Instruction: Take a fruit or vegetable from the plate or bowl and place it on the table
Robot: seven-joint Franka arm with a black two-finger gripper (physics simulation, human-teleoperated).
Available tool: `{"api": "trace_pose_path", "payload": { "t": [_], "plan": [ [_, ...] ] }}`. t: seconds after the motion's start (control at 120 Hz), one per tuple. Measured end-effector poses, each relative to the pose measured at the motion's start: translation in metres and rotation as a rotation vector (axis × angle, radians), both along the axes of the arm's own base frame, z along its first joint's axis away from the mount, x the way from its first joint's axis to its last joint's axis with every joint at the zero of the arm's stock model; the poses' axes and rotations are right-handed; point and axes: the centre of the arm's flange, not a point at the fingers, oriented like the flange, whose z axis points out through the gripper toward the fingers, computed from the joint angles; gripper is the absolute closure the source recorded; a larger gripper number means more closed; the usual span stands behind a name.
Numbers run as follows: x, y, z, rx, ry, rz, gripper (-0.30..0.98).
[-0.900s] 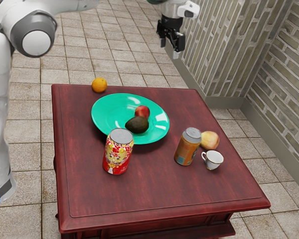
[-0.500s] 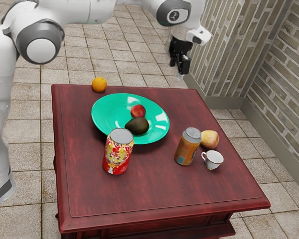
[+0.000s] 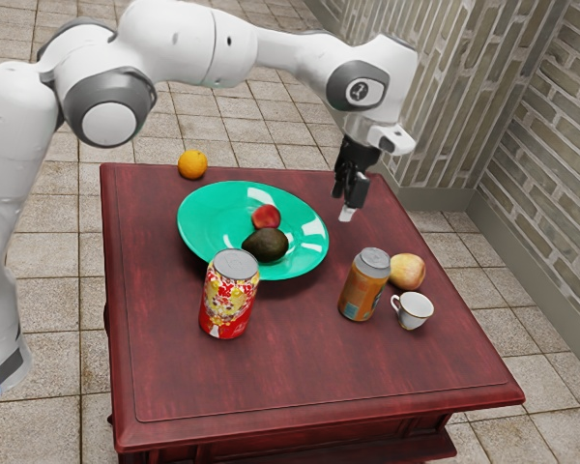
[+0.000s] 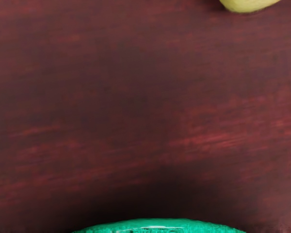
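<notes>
Two pieces of produce, a small red fruit (image 3: 265, 216) and a dark avocado (image 3: 267, 246), lie close together on the wide green plate (image 3: 205, 220), toward the side nearer the exterior view's right. The plate sits on the far part of the dark red desk (image 3: 300, 372), and an orange (image 3: 192, 164) rests by the far edge, near the corner at the exterior view's left. The white arm (image 3: 179, 39) reaches across above the plate, and the black end effector (image 3: 346, 208) points down over the desk, between the plate and the edge at the exterior view's right. Whether it is released or clenched, one cannot tell. In the wrist view the plate's rim shows, and well apart from it is part of a rounded yellow-green thing (image 4: 250, 5). A red patterned can (image 3: 228, 300) stands upright near the plate's near side. Toward the edge at the exterior view's right, an orange can (image 3: 363, 288) stands upright beside a pale yellow and pink fruit (image 3: 408, 271); whether they touch is unclear. A white cup (image 3: 414, 309) sits near both, its handle toward the orange can.
</notes>
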Motion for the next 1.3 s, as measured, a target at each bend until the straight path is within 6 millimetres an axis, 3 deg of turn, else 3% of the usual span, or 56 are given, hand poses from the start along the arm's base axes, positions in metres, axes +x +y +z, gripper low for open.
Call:
{"api": "trace_pose_path", "payload": {
  "t": [0.1, 0.15, 0.2, 0.4, 0.567, 0.833, 1.017, 1.183, 1.3],
  "plan": [
    [-0.018, -0.001, -0.021, -0.041, 0.046, -0.011, 0.0],
    [-0.037, 0.01, -0.022, -0.063, 0.058, 0.0, 0.0],
    [-0.043, 0.018, -0.023, -0.078, 0.053, 0.009, 0.0],
    [-0.042, 0.025, -0.025, -0.106, 0.017, 0.013, 0.0],
    [-0.039, 0.028, -0.04, -0.126, 0.025, 0.021, 0.0],
    [-0.042, 0.029, -0.029, -0.188, -0.002, 0.104, 0.0],
    [-0.047, 0.027, -0.05, -0.219, 0.041, 0.158, 0.0],
    [-0.042, 0.023, -0.042, -0.276, -0.009, 0.252, 0.0],
    [-0.035, 0.025, -0.008, -0.244, -0.089, 0.34, 0.0]
  ]
}}
